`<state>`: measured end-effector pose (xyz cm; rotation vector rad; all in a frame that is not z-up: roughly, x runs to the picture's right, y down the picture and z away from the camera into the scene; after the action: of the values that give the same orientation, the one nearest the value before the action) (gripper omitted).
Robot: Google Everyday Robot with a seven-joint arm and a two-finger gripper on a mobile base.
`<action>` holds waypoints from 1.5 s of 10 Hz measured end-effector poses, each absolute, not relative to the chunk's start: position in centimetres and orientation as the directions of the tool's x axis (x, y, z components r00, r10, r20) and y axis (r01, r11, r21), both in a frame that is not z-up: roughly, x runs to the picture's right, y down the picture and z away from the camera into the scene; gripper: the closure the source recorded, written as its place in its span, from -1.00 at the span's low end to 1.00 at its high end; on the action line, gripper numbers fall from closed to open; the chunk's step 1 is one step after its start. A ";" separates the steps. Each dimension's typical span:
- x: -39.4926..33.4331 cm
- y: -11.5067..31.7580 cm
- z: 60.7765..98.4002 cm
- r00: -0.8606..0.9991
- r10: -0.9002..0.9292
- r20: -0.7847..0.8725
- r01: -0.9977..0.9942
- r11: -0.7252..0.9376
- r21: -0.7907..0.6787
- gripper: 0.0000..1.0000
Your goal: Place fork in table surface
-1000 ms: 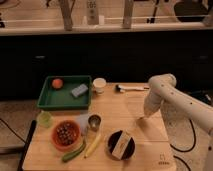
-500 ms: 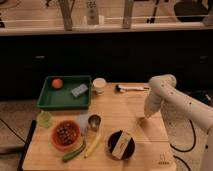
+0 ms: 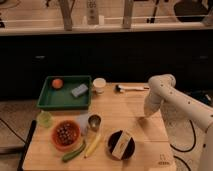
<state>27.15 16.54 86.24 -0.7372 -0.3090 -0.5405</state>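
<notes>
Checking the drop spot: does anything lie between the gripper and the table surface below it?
Nothing visible. The gripper hangs low over bare table surface, apart from the black bowl and the white-handled tool.

Light wooden rectangular tabletop (image 3: 122, 107): flat, plank grain running lengthwise, small dark logo at the near right corner. Small slender greyish-pale fork: can't be picked out on its own; if it's in view, it's hidden at the gripper tip. Gripper (image 3: 144, 116): white, pointing down over the right-middle part of the tabletop, tip at or just above the wood; can't tell whether it touches.
</notes>
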 end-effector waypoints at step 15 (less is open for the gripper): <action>26.6 16.7 85.9 0.812 -0.367 0.455 0.581 0.593 -0.558 -0.60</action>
<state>26.57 16.72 85.95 -0.7541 -0.3077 -0.5609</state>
